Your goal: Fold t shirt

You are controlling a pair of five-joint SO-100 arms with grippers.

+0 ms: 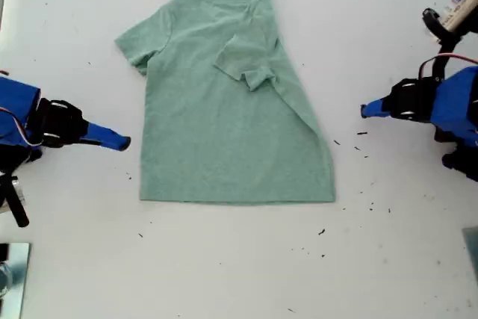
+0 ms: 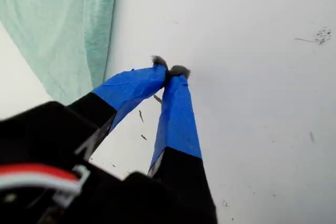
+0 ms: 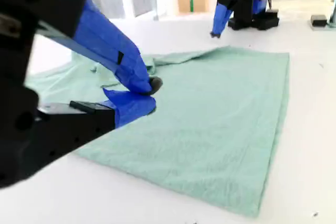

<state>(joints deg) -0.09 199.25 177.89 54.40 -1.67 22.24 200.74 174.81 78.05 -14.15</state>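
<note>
T shirt (image 1: 224,110) lies flat on white table (image 1: 388,259), one sleeve folded in over chest. My first gripper (image 2: 169,72) just off shirt's folded-side edge, tips pressed together, holding nothing. My second gripper (image 3: 149,97) beside shirt's opposite edge, tips nearly touching, empty, clear of cloth.

t shirt (image 1: 224,125): heathered sage green | fingers (image 2: 176,114): blue, black bases | table (image 1: 388,259): white, dark specks
</note>
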